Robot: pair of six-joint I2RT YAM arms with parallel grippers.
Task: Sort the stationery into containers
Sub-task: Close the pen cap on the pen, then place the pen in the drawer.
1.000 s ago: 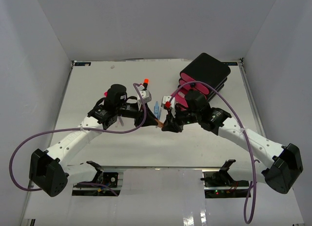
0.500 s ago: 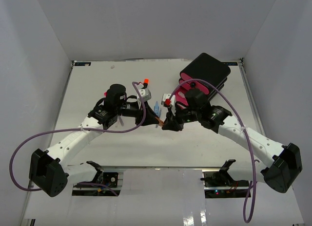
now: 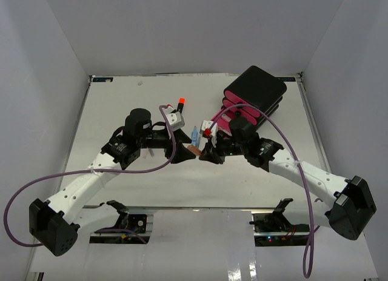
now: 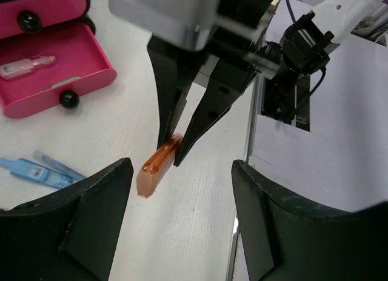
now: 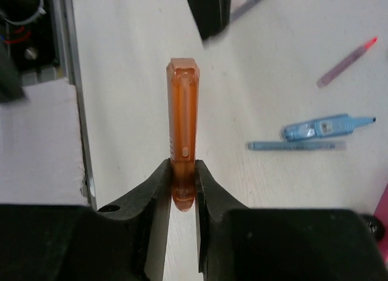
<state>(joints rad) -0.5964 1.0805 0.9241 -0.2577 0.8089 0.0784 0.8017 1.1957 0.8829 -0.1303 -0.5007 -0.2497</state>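
Your left fingers [image 4: 91, 214] have let go and backed off, now spread wide, so the handover looks done. Your right fingers [image 5: 151, 190] alone pinch the stubby translucent orange plastic pen [image 5: 183, 111] by one end, near the black box of pink drawers [image 3: 254, 90], on its open-drawer side.

White arm links [image 3: 79, 184], black joints [image 3: 138, 120], purple cables [image 3: 36, 181].

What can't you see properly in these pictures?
- Right wrist view: the orange pen's near end is hidden, pinched between the right fingers.
- Left wrist view: the blue pens and the open drawer are cut off by the left edge.
- Top view: the orange pen is too small.
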